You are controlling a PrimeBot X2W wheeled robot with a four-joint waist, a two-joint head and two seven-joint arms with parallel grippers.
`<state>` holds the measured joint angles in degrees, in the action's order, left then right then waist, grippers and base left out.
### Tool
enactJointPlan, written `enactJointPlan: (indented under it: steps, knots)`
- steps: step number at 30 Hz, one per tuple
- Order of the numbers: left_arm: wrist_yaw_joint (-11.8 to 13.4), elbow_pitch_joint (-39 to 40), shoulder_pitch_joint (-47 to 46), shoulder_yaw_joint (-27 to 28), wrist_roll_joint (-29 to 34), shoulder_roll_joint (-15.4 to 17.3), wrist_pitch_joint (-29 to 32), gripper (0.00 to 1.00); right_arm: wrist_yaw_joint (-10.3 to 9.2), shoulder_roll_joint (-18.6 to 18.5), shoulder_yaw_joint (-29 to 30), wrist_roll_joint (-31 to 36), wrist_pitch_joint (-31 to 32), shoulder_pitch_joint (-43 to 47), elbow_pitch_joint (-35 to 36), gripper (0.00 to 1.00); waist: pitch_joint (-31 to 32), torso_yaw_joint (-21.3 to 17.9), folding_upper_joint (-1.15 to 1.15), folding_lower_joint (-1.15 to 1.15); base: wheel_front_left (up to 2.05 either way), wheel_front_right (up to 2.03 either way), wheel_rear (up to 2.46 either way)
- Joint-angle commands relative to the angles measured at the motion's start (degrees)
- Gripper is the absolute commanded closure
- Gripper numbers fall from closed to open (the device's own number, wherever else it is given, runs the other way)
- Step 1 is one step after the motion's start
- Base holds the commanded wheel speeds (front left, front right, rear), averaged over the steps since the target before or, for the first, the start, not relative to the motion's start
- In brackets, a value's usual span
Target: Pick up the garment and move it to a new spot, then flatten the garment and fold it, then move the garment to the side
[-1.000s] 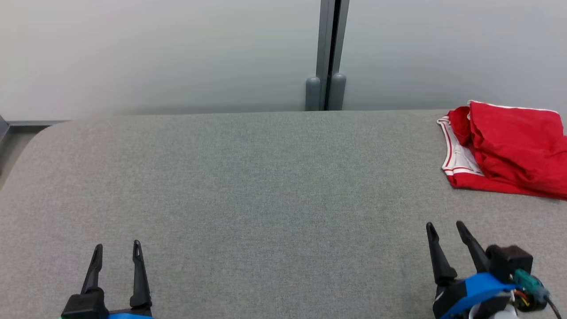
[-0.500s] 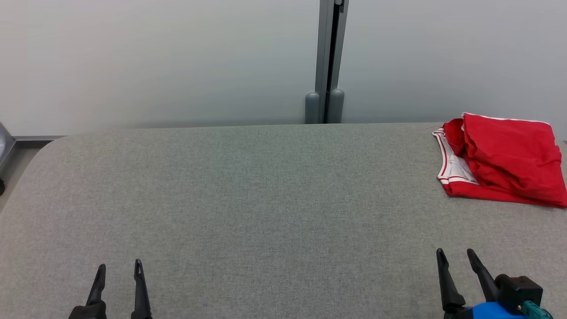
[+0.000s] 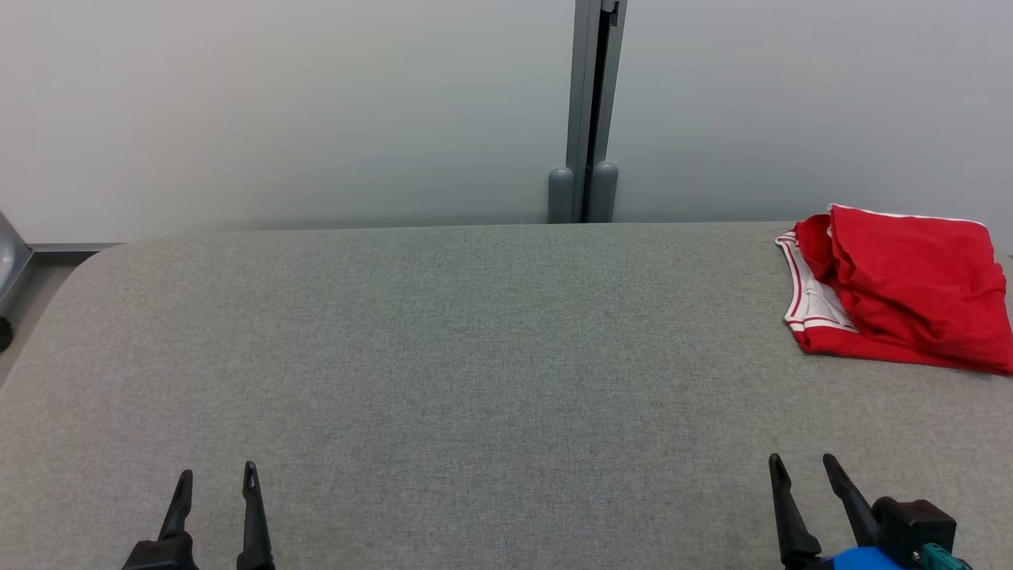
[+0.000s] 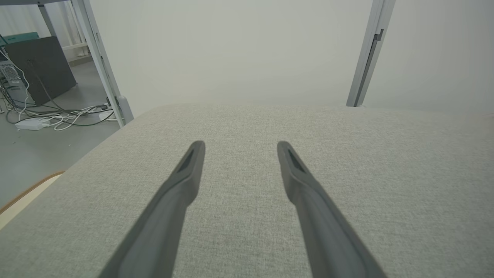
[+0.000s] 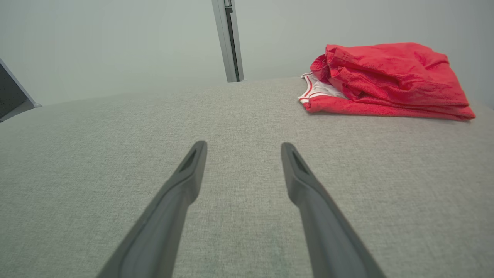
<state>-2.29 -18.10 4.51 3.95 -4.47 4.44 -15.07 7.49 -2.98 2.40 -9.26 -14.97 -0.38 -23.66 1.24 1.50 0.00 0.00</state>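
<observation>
In the head view, a grey fabric surface (image 3: 475, 356) is stretching across most of the frame, with a pale wall (image 3: 277, 103) and a grey upright post (image 3: 587, 111) standing behind it. The red garment (image 3: 910, 285) is lying in a loosely folded bundle at the far right of the surface, close to its back edge. White trim with red stripes is showing along the bundle's left side. It may be a sports top, though the folds are hiding its shape. The left gripper (image 3: 218, 472) is sitting at the lower left, its jaws standing apart with nothing between them. The right gripper (image 3: 801, 459) is sitting at the lower right with its jaws likewise spread and empty. It is well apart from the garment, which is lying beyond it.

In the left wrist view, the two dark jaws are reaching out over bare grey fabric, parted and holding nothing. Their tips are not touching the fabric. Past the surface's left edge, white cables (image 4: 58, 119) are trailing across the floor (image 4: 34, 162) beside a dark panel (image 4: 38, 65).

In the right wrist view, the jaws are again standing wide and empty over the surface. The garment is resting ahead of them and to the right, near the back edge, with its striped trim facing the post.
</observation>
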Motion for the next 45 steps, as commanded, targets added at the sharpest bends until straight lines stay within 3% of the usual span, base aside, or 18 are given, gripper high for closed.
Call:
enactJointPlan:
  steps: [1, 19, 20, 24, 45]
  knots:
    - [0.09, -0.04, -0.63, 0.04, 0.11, 0.22, -0.12, 0.00, 0.01, 0.08, -0.16, -0.30, -0.28, 0.60, -0.24, 0.00, -0.01, 0.03, 0.00, 0.00, 0.00, 0.00, 0.00]
    - [-0.55, -0.97, -1.38, 0.11, -0.82, 0.34, -0.11, 0.00, 0.01, 0.09, -0.71, -0.03, -0.29, 0.04, -0.55, 0.00, 0.28, -0.33, 0.00, 0.00, 0.00, 0.00, 0.00]
    - [-0.62, -1.03, -0.23, 0.30, -0.92, 0.29, 0.02, 1.00, 0.00, 0.07, -0.78, -0.33, 0.03, -0.03, -0.66, 1.00, 0.26, -0.33, 0.00, 0.00, 0.00, 0.00, 0.00]
    - [-0.64, -3.10, 0.65, 0.47, -1.44, -0.35, 0.53, 1.00, 0.00, 0.32, -0.71, -0.74, 0.48, 0.46, -2.44, 1.00, 0.26, -0.34, 0.00, 0.00, 0.00, 0.00, 0.00]
    - [-1.83, -1.20, -2.50, 1.08, -23.66, -0.62, 6.01, 1.00, 0.00, 0.23, 0.57, -21.95, 5.90, -1.34, 0.81, 1.00, -0.01, -0.52, 0.00, 0.00, 0.00, 0.00, 0.00]
